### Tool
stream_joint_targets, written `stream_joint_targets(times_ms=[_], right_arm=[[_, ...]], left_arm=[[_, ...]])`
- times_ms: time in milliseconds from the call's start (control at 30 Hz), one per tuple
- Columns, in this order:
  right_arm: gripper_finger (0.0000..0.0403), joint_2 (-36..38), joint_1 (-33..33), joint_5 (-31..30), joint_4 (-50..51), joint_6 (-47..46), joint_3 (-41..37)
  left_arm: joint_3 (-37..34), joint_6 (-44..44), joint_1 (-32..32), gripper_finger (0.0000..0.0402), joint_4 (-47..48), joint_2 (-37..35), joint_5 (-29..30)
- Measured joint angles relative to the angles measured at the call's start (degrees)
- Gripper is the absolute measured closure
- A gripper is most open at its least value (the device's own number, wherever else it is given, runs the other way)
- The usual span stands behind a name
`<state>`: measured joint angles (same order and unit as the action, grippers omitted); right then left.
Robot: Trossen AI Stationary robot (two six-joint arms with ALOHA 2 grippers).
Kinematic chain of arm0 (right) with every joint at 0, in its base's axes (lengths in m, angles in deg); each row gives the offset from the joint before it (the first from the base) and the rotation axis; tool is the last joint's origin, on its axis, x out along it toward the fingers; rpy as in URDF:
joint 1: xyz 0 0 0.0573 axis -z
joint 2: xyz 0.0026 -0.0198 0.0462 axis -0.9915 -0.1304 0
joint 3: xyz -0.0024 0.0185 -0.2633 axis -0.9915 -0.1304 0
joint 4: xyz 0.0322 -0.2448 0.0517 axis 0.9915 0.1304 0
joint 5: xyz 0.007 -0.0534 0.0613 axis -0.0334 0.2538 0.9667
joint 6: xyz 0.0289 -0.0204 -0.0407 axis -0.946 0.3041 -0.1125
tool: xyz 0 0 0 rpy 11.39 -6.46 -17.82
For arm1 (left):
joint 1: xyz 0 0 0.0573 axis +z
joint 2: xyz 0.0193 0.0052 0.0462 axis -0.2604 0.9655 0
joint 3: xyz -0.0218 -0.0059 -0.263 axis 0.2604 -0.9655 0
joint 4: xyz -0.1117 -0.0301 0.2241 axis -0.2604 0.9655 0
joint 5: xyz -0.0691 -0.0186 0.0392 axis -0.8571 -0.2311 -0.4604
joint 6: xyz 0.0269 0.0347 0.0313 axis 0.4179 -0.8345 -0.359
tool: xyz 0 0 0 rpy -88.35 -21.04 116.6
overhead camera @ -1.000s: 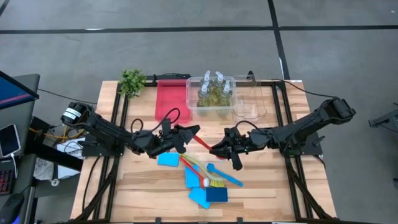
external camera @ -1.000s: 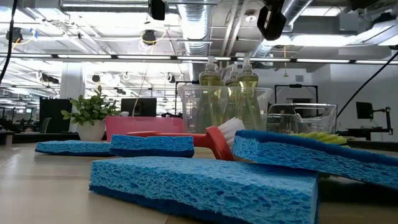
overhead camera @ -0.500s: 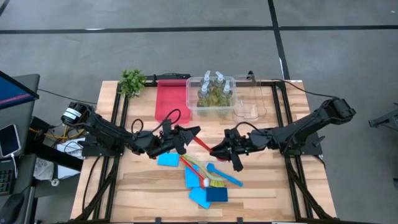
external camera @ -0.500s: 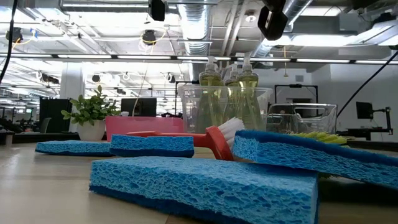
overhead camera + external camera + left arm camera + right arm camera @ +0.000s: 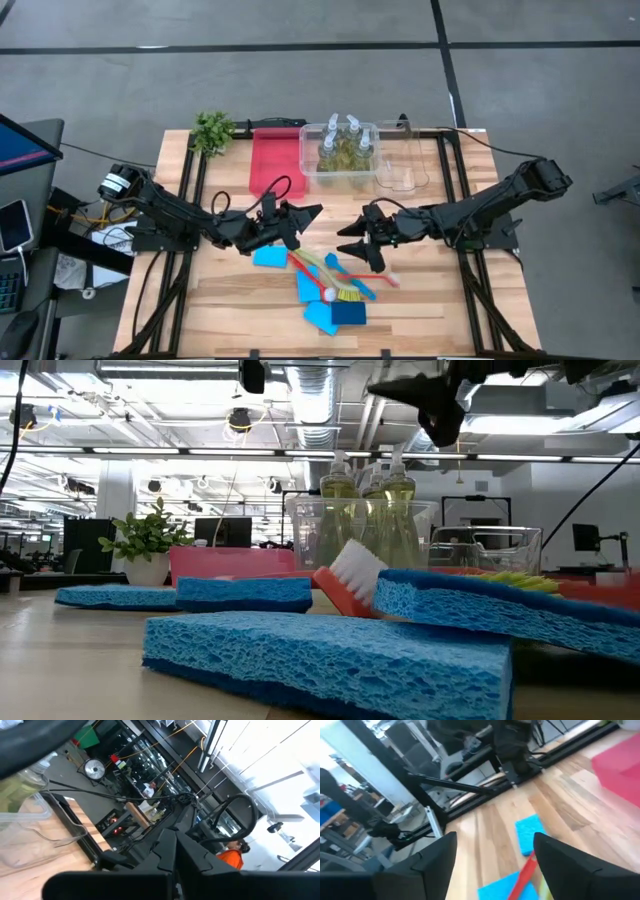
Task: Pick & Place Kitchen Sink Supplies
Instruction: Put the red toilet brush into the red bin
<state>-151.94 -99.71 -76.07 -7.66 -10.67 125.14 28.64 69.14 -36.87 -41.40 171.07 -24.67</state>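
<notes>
My left gripper (image 5: 315, 211) is shut and holds nothing, raised above the table's middle. Facing it, my right gripper (image 5: 347, 240) (image 5: 495, 865) stands open. Below them a red brush (image 5: 375, 276) with white bristles (image 5: 350, 565) lies across the pile of blue sponges (image 5: 322, 300) and thin brushes (image 5: 345, 292); its handle (image 5: 522, 872) shows under the right gripper's gap. Another blue sponge (image 5: 270, 257) lies flat on the wood. Small bottles of yellow-green liquid (image 5: 345, 150) stand in a clear bin.
A red tray (image 5: 275, 160) lies at the far side, left of the bottles' bin. A second clear bin (image 5: 405, 170) stands to its right. A small green plant (image 5: 213, 130) sits at the far left corner. Bare wood (image 5: 230, 310) shows near the front.
The red brush that hung between the two grippers has dropped onto the pile of sponges and brushes, its bristled head tipped up. My right gripper has opened. Neither arm has shifted noticeably.
</notes>
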Motion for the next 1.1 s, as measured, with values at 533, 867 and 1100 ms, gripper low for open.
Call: stream_joint_targets(times_ms=[533,867,1100], right_arm=[[0.0143,0.0,-1.8,0.2,25.3,1.7,0.0],[0.0143,0.0,-15.6,4.8,45.5,0.2,0.0],[0.0143,-0.1,-23.5,3.8,54.7,-9.4,0.0]], left_arm=[[0.0,-1.7,-0.7,0.0389,3.6,0.0,-4.0],[0.0,-3.5,-2.2,0.039,6.6,0.0,-6.2],[0.0,-3.7,-3.0,0.0392,6.8,0.0,-6.2]])
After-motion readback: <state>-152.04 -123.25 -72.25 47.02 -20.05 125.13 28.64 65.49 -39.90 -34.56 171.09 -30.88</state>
